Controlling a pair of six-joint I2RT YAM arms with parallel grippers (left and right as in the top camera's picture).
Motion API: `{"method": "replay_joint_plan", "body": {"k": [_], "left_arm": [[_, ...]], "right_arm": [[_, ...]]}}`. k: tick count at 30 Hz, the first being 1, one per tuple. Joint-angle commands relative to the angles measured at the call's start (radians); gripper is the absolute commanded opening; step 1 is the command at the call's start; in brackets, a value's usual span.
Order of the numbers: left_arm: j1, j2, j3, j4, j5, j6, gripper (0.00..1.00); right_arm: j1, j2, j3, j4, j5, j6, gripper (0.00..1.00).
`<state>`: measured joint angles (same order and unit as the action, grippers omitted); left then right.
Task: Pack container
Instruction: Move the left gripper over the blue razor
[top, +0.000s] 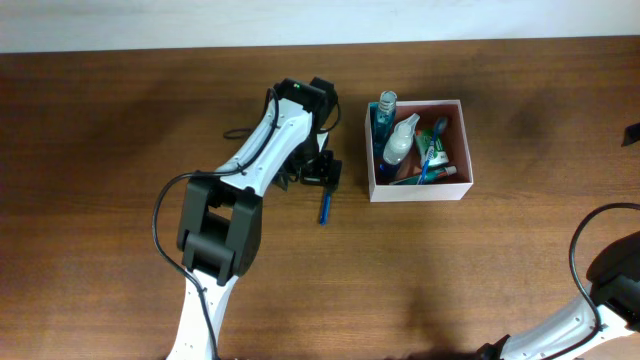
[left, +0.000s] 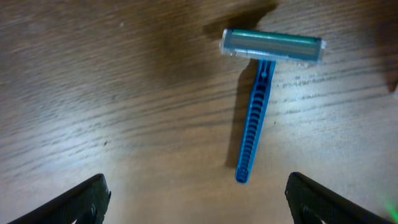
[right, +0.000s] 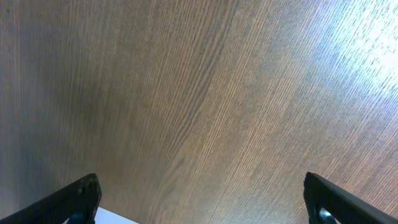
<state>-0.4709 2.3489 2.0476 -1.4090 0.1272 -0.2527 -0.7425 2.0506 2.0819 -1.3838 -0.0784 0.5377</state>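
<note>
Hovering over the razor (left: 255, 115) — left gripper (left: 196, 186) spread wide.

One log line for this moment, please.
left gripper open over blue razor on table | right gripper open, holding nothing | container holds toiletries | razor not yet packed

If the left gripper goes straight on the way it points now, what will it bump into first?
Probably the blue razor, lying flat on the table straight ahead of the open left gripper, though depth is unclear.
</note>
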Motion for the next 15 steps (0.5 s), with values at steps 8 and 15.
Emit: {"method": "replay_joint_plan", "body": {"k": [8,15], "left_arm": [[-0.019,0.0,-0.075,0.113,0.078,0.015,0.92],[-0.072,0.0,-0.106,0.151,-0.011,0.014,0.92]], "right_arm": [[0.002,0.0,0.016,0.0,0.012,-0.01,0.99],[0.002,0.0,0.016,0.0,0.012,-0.01,0.99]]}}
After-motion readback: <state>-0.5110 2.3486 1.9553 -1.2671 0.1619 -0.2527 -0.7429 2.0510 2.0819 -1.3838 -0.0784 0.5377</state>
